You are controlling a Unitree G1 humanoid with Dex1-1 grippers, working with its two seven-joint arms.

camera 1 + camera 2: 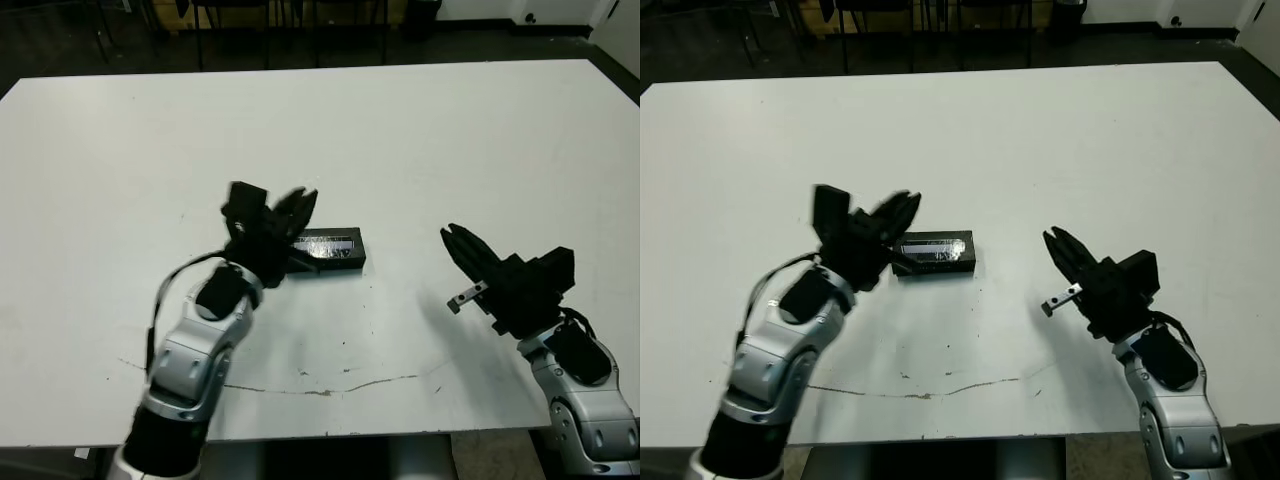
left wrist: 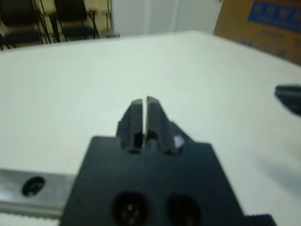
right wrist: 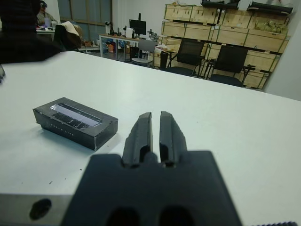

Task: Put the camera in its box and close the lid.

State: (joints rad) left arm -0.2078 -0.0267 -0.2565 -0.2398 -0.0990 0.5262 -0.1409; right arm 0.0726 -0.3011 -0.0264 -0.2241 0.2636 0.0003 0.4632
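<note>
Black and rigid, the lid sits closed on its box; light, glossy, likely slippery. Left gripper and right gripper are pinched together, empty.

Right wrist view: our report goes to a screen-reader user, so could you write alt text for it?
A closed black box, the lid with a pale shiny strip on top, sits alone on the white table. The right gripper points past it with fingers nearly together, holding nothing. Chairs and stacked wooden crates fill the background.
</note>
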